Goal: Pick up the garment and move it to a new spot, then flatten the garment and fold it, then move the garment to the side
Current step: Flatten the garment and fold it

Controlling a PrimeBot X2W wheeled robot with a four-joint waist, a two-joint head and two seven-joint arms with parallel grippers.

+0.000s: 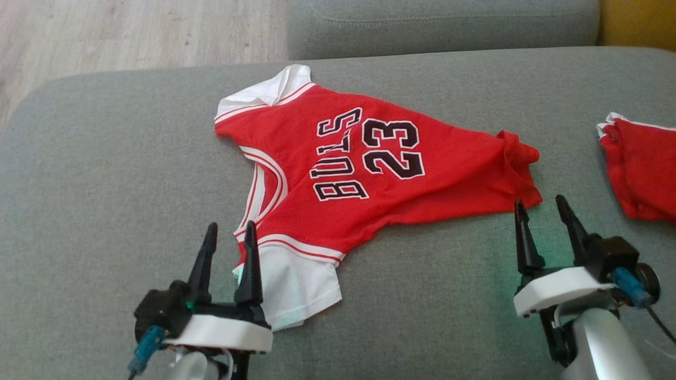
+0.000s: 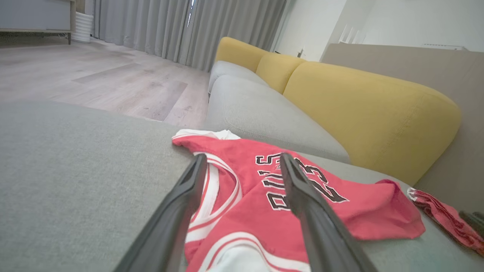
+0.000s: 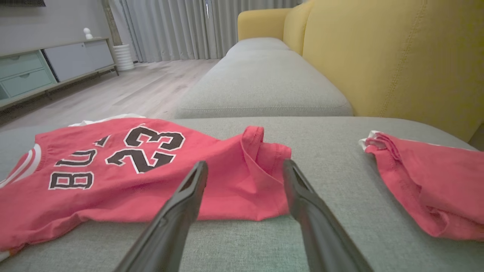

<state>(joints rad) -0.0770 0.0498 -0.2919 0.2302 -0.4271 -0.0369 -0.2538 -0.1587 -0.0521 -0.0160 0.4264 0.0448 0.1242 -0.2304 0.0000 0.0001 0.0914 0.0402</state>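
A red jersey [image 1: 369, 169] with white sleeves and black "23" lettering lies spread sideways on the grey sofa seat [image 1: 105, 174]; its hem end at the right is bunched. My left gripper [image 1: 231, 228] stands open at the jersey's near white sleeve, its right finger over the sleeve edge. In the left wrist view the jersey [image 2: 264, 211] lies between and beyond the fingers of the left gripper [image 2: 242, 160]. My right gripper [image 1: 540, 202] stands open just below the hem corner, nothing between its fingers. The right wrist view shows the jersey [image 3: 124, 173] and its hem just ahead of the right gripper [image 3: 245, 166].
A second red garment [image 1: 641, 169] lies crumpled at the seat's right edge, also seen as a red garment [image 3: 427, 181] to the right of my right fingers. Yellow back cushions [image 3: 393, 56] rise behind the seat. Wooden floor [image 1: 132, 31] lies beyond the seat's far left edge.
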